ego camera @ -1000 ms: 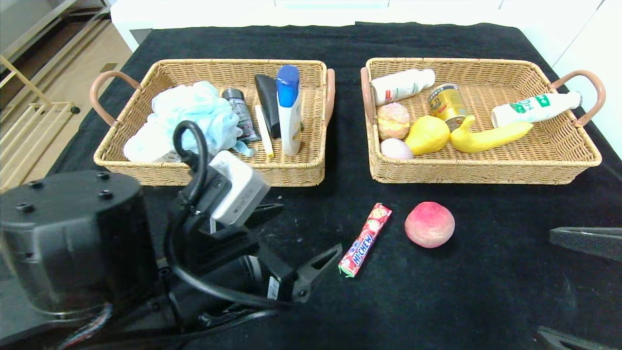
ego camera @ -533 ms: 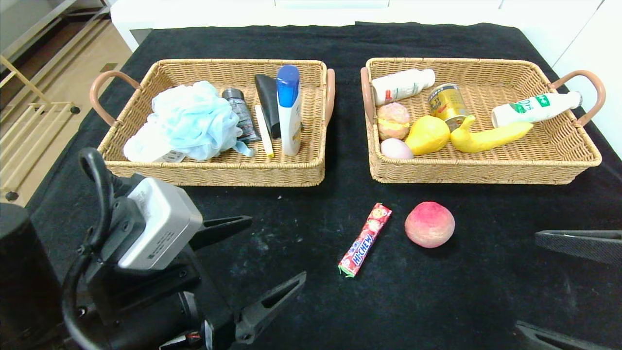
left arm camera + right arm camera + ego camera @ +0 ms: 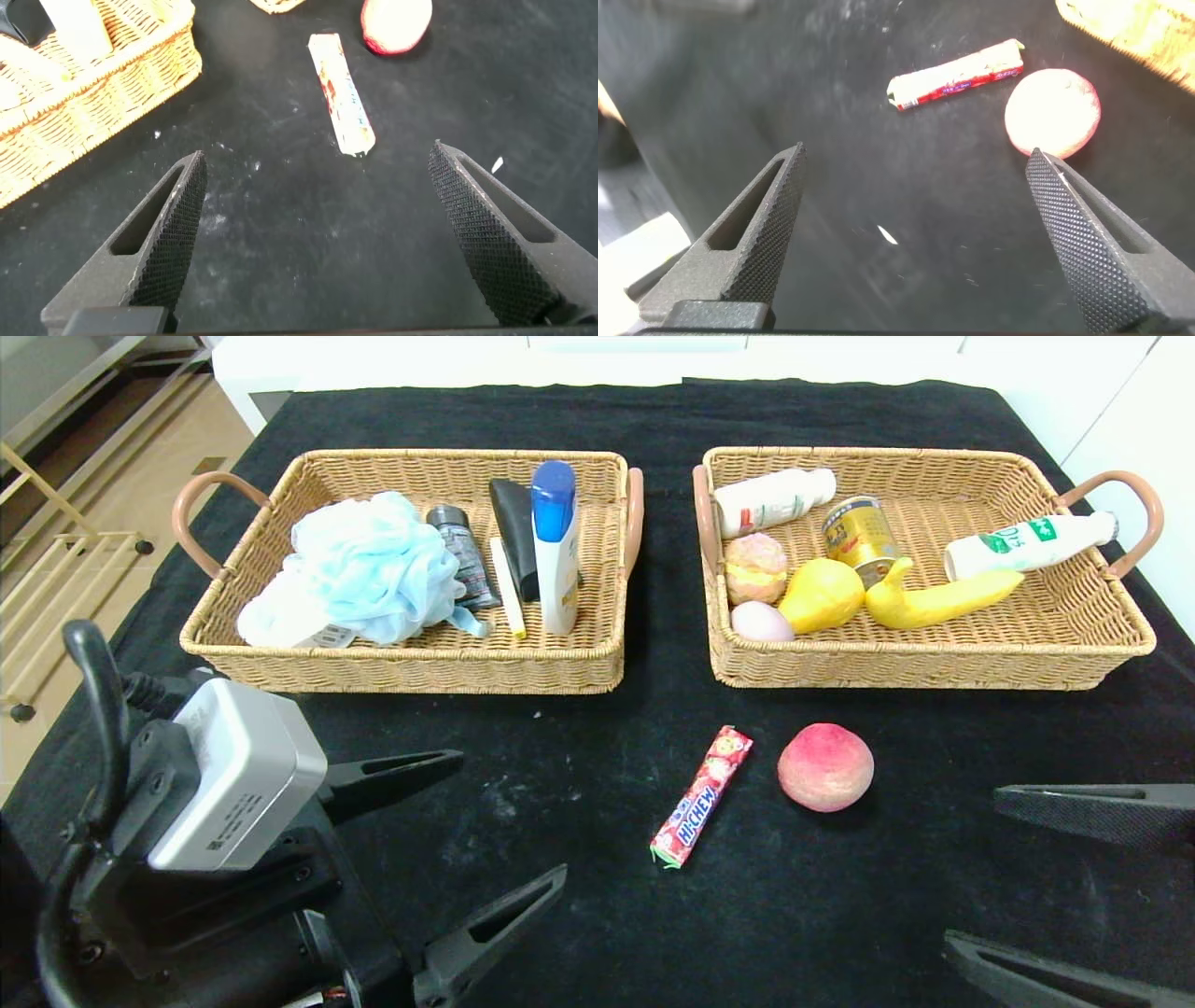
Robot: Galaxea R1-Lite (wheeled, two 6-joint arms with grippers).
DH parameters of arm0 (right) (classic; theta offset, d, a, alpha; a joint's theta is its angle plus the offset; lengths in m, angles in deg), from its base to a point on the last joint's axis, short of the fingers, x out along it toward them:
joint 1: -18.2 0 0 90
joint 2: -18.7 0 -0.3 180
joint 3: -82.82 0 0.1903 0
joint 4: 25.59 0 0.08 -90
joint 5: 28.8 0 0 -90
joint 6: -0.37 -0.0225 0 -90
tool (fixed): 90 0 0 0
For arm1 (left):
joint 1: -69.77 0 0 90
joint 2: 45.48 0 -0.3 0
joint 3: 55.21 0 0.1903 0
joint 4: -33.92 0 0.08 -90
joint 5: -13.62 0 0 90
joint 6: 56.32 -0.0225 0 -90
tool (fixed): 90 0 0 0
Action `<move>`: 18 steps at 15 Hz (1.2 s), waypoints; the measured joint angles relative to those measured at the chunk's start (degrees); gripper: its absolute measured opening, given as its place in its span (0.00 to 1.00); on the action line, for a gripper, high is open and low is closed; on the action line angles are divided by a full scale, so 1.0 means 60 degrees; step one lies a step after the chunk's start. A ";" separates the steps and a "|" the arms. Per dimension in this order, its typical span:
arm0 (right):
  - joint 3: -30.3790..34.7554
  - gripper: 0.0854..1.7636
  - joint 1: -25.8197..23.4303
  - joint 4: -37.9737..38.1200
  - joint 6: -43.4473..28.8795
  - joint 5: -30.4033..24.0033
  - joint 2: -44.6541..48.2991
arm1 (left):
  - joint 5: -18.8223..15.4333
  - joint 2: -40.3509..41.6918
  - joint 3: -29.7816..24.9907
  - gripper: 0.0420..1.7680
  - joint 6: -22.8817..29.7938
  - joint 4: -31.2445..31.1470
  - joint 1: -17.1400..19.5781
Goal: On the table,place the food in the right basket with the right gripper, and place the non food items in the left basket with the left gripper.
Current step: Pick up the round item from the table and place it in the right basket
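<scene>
The left gripper (image 3: 313, 233) is hovering above the black table surface (image 3: 280, 243) with its two textured fingers (image 3: 173, 233) standing wide apart and nothing between them. A candy stick (image 3: 342, 93) in a pale wrapper with red print is lying flat on the surface beyond the fingertips, touching neither finger. A reddish peach (image 3: 396, 22) is sitting just beyond the candy stick, close to it but apart. A wicker basket (image 3: 103, 89) is resting on the surface off to one side, with only its woven wall and rim showing clearly.
</scene>
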 joint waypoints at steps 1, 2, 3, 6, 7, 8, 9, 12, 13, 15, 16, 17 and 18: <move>-0.0262 0.97 0.0008 0.0041 -0.0475 0.0327 -0.0193 | -0.0071 0.0106 0.0004 0.96 0.0000 -0.0156 -0.0008; -0.0569 0.97 0.0035 0.0142 -0.0845 0.0920 -0.0477 | -0.0114 0.0223 0.0041 0.96 0.0000 -0.0394 -0.0014; -0.0904 0.97 0.0069 0.0343 -0.1144 0.1605 -0.0805 | -0.0122 0.0333 0.0110 0.97 0.0000 -0.0540 -0.0014; -0.2337 0.97 0.0156 0.1585 -0.2148 0.3042 -0.1944 | -0.0130 0.0561 0.0179 0.97 -0.0006 -0.0573 -0.0018; -0.2920 0.97 0.0173 0.2332 -0.2519 0.3322 -0.2320 | -0.0126 0.0610 0.0211 0.97 -0.0010 -0.0579 -0.0026; -0.3421 0.97 0.0175 0.2985 -0.2867 0.3478 -0.2625 | -0.0130 0.0638 0.0230 0.97 -0.0006 -0.0579 -0.0033; -0.3946 0.97 0.0175 0.3586 -0.3259 0.3635 -0.2936 | -0.0132 0.0664 0.0242 0.97 -0.0006 -0.0583 -0.0037; -0.5400 0.97 0.0051 0.5020 -0.4108 0.4039 -0.3868 | -0.0130 0.0697 0.0246 0.97 -0.0020 -0.0583 -0.0037; -0.5786 0.97 -0.0028 0.5370 -0.4389 0.4120 -0.4163 | -0.0126 0.0703 0.0248 0.97 -0.0020 -0.0579 -0.0037; -0.6303 0.97 -0.0230 0.5833 -0.4821 0.4157 -0.4771 | -0.0122 0.0707 0.0252 0.97 -0.0020 -0.0575 -0.0037; -0.6408 0.97 -0.0319 0.5884 -0.5008 0.4149 -0.5004 | -0.0126 0.0707 0.0260 0.97 -0.0020 -0.0569 -0.0037; -0.6481 0.97 -0.0410 0.5898 -0.5157 0.4122 -0.5242 | -0.0126 0.0707 0.0260 0.97 -0.0020 -0.0569 -0.0041; -0.6526 0.97 -0.0477 0.5892 -0.5197 0.4112 -0.5423 | -0.0126 0.0707 0.0264 0.97 -0.0020 -0.0565 -0.0059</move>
